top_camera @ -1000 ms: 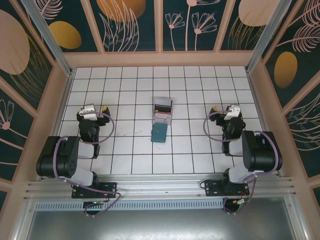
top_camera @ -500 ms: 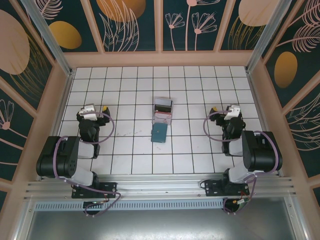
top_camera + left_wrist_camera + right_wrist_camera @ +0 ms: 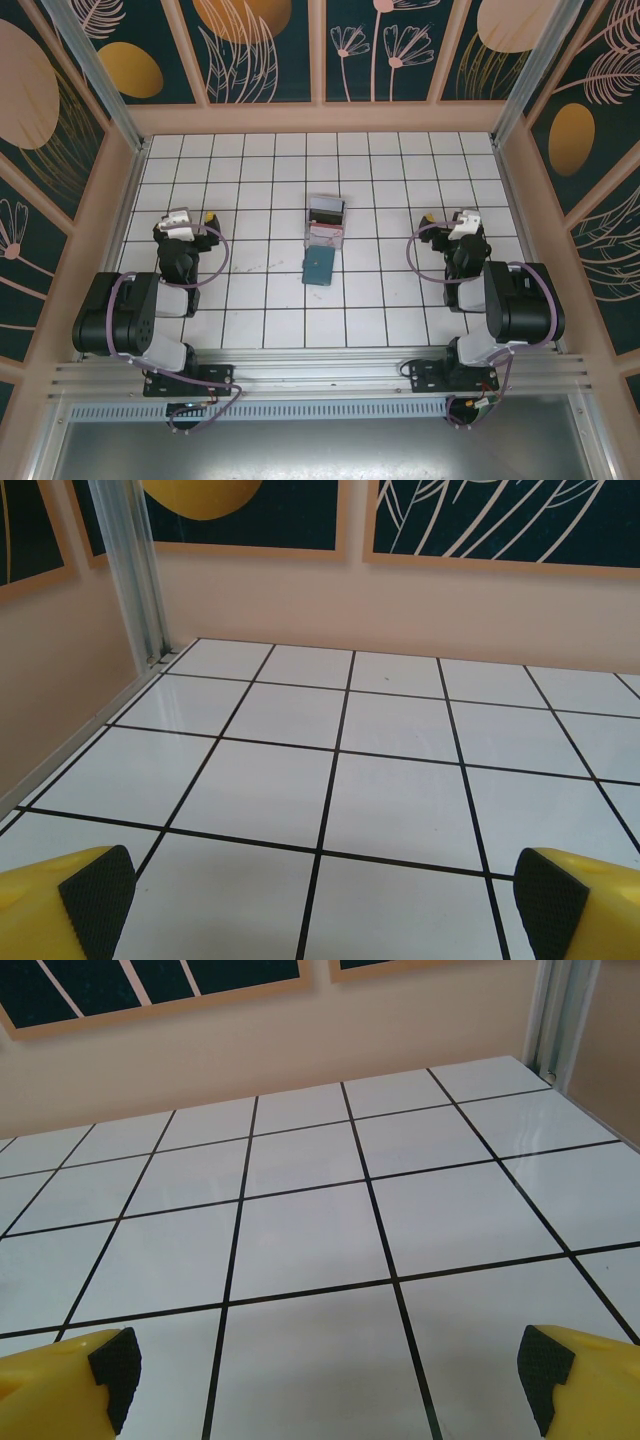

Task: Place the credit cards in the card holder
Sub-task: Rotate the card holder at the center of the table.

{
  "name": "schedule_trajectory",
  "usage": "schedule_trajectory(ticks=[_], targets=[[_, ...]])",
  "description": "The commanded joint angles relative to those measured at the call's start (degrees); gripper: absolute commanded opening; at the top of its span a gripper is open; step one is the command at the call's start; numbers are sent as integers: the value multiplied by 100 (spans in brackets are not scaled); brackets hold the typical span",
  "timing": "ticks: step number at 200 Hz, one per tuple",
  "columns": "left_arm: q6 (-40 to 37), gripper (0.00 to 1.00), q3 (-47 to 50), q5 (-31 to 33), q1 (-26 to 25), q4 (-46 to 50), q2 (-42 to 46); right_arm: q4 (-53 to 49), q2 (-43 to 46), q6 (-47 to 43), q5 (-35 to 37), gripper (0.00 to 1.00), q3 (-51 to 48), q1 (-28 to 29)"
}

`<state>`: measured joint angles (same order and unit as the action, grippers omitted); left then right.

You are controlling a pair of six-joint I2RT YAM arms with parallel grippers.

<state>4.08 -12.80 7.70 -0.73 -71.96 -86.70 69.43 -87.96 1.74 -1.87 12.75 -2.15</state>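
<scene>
The card holder (image 3: pixel 318 267) is a flat teal wallet lying closed on the white tiles at mid-table. Just behind it, touching its far edge, sits a small clear box (image 3: pixel 326 222) with a dark grey piece and a pinkish piece inside; these look like the credit cards (image 3: pixel 327 212), though they are too small to tell for sure. My left gripper (image 3: pixel 192 216) is held above the table at the left, well apart from the wallet. In the left wrist view it (image 3: pixel 320 910) is open over bare tile, black pads (image 3: pixel 97 900) wide apart. My right gripper (image 3: pixel 447 216) mirrors it on the right, open (image 3: pixel 330 1375) with nothing between its pads (image 3: pixel 547 1370).
Peach walls (image 3: pixel 320 118) with dark floral panels enclose the tiled floor on three sides. An aluminium post (image 3: pixel 135 570) stands in the far left corner, another (image 3: pixel 560 1010) at the far right. Both arm bases sit on the rail (image 3: pixel 320 375) at the near edge.
</scene>
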Motion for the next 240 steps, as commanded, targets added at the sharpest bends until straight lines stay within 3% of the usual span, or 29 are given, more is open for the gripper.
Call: schedule_trajectory(ticks=[1,16,27,68,85,111,128,173,205,224,240], targets=[[52,99,-302,64,29,511,236,-581,387,-117,-16,99,337,19],[320,99,-872,523,29,1953,600,-2400,929,249,156,99,1065,-26],[631,99,-1374,822,29,2973,796,-3281,1124,520,-145,99,1469,-148],[1785,99,-1679,1191,29,4549,1768,-4090,1275,1582,-2301,99,1976,-378],[2152,99,-1675,647,31,4913,2098,-4468,1126,1937,-3019,99,2285,-114],[3137,99,-1782,-477,20,5775,2291,-5578,1219,1755,-2821,99,2741,1097],[3652,99,-1505,-1119,-91,5857,2315,-6147,1219,1691,-2872,99,2856,1850],[4245,99,-1001,-1312,-1209,6122,2627,-6795,960,1965,-2837,97,2760,3487],[4262,99,-1039,-1563,-1671,6106,2313,-6293,193,2634,-2697,91,2800,3895],[4011,97,-1219,-2259,-1845,6062,1843,-6007,-166,2702,-2796,90,2960,3921],[3711,97,-1485,-2432,-2112,6395,1481,-6058,-421,2612,-2596,90,3180,3955]])
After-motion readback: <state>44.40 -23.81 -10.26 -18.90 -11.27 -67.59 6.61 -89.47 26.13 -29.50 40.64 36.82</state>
